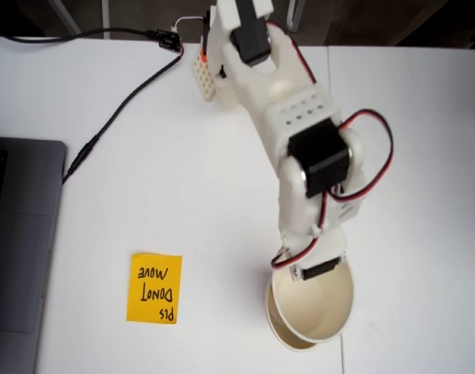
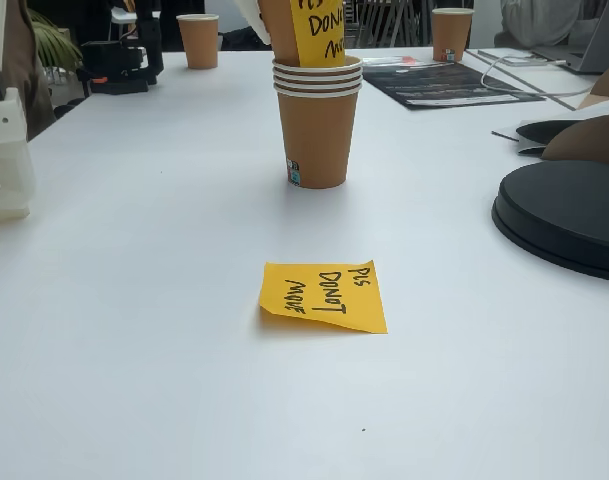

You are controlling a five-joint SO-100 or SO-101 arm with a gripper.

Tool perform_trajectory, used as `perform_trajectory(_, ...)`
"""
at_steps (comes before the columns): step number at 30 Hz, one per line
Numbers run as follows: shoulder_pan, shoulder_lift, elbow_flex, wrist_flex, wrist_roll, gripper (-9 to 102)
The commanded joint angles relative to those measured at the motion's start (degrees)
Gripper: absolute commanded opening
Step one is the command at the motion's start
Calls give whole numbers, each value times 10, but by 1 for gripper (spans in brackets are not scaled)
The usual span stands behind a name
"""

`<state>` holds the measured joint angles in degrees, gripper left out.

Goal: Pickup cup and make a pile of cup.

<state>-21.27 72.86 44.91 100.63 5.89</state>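
2 cups [image 1: 311, 308] sit nested under the gripper [image 1: 319, 269]; its grip is unclear.

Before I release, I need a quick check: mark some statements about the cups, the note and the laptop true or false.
1. The sticky note lies on the table, apart from the cups. True.
2. The cup with the yellow label lies on its side. False: it is upright, its base inside the stack of cups.
3. The stack of cups stands upright. True.
4. In the fixed view looking down on the arm, the laptop is at the right edge. False: it is at the left edge.
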Motion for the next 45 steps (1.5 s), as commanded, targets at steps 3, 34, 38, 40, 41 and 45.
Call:
perform_trajectory(3,18,16,-1,-1,-7,-4)
perform_trajectory(34,19,76,62,0,-4,36)
perform_trajectory(38,33,118,119,-2,2,36)
perform_trajectory(40,40,134,130,-2,-4,36)
perform_trajectory(41,44,142,135,-2,-4,36)
perform_trajectory(45,62,166,147,-3,-5,36)
